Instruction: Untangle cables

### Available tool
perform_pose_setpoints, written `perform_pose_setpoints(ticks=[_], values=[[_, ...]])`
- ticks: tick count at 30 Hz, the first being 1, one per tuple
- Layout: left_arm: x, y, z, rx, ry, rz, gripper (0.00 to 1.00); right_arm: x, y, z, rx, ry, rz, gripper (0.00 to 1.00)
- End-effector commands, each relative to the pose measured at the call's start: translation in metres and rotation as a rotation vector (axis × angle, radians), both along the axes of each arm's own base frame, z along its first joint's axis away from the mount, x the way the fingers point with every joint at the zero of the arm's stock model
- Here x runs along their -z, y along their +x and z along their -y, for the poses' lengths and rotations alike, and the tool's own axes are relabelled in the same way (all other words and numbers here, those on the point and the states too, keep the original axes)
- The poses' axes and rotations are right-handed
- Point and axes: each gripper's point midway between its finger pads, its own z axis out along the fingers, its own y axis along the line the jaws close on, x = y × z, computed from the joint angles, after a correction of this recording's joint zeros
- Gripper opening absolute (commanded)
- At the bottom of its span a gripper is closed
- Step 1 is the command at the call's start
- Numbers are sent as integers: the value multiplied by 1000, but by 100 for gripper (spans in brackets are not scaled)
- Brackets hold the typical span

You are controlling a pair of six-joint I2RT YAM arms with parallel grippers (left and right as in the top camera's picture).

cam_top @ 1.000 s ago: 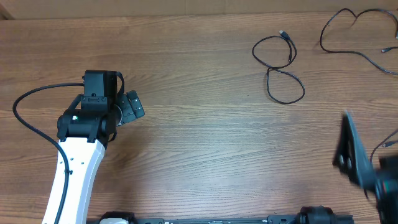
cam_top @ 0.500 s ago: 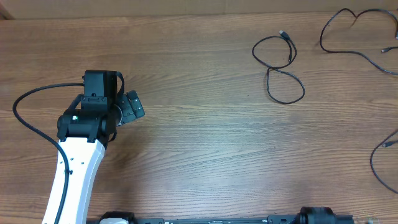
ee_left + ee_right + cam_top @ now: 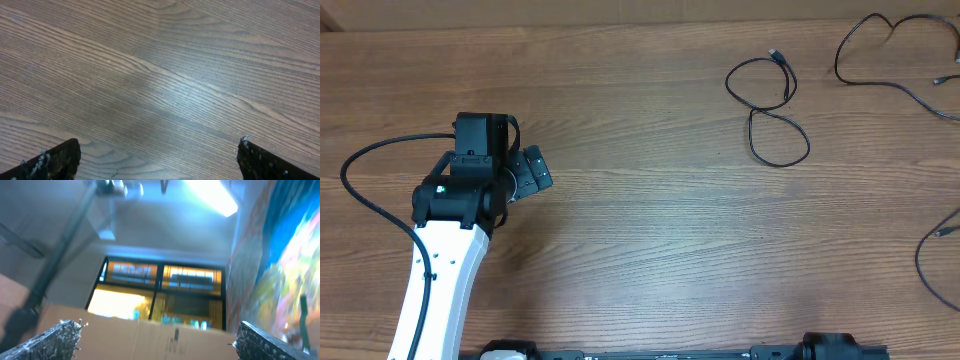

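The cables (image 3: pixel 753 110) lie upper right and down the right edge, well apart from the open, empty left pincer (image 3: pixel 532 172); the right pincer (image 3: pixel 160 332), also open, faces upward.

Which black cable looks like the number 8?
The cable nearer the table's middle: two stacked loops. The other cable, at the right edge, makes one loop.

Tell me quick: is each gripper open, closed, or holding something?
Left gripper: open, holding nothing.
Right gripper: open, holding nothing.
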Motion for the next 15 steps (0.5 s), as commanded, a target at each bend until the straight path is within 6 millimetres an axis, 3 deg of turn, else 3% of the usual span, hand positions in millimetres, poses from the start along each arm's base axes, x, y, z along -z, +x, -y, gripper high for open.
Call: perform_pose_setpoints(ticks=[1,6,9,15], values=[[1,0,-1,-18,-11,-1,100,-2,-24,1,0,2,50,100],[1,0,-1,-18,-11,-1,99,-16,-35,-1,17,-1,152,100],[1,0,-1,-18,-11,-1,100,-21,-31,-2,20,-2,191,100],[1,0,-1,-18,-11,-1,99,-19,11,-1,28,-1,179,100]])
